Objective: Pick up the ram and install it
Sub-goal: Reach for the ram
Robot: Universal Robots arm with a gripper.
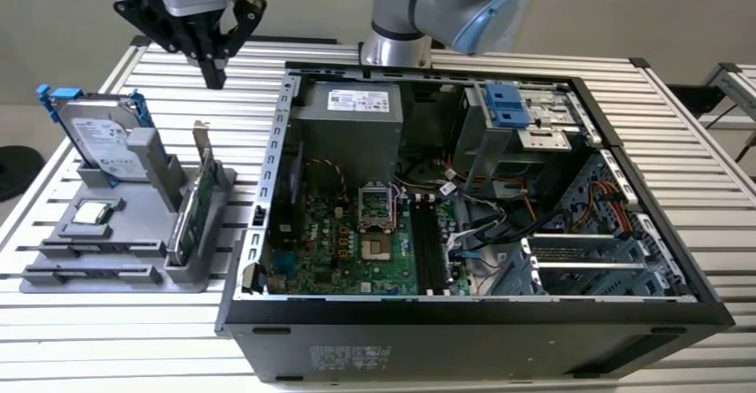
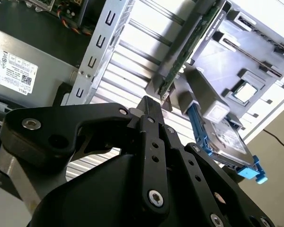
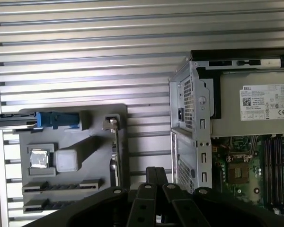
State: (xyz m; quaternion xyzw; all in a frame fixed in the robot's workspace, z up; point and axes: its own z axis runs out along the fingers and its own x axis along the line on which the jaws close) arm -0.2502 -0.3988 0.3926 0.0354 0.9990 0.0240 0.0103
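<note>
My gripper point(image 1: 214, 79) hangs above the slatted table, behind the grey holder point(image 1: 177, 273) and to the exterior view's left of the open computer case point(image 1: 266, 189). Its fingers are shut with nothing between them, as both wrist views show point(image 2: 149, 100) point(image 3: 156, 169). Two dark narrow strips lie in the holder's front slots; the nearer-to-centre one looks like the ram point(image 1: 101, 250) point(image 3: 61, 185), though I cannot tell this for sure. The motherboard's black memory slots point(image 1: 427, 250) point(image 3: 273, 170) lie inside the case, well away from the gripper.
The holder also carries a silver hard drive with blue rails point(image 1: 101, 141) point(image 2: 227, 139), a green expansion card with a metal bracket point(image 1: 201, 198) point(image 3: 115, 156) and a processor chip point(image 1: 92, 213) point(image 3: 39, 158). The power supply point(image 1: 354, 114) fills the case's back corner.
</note>
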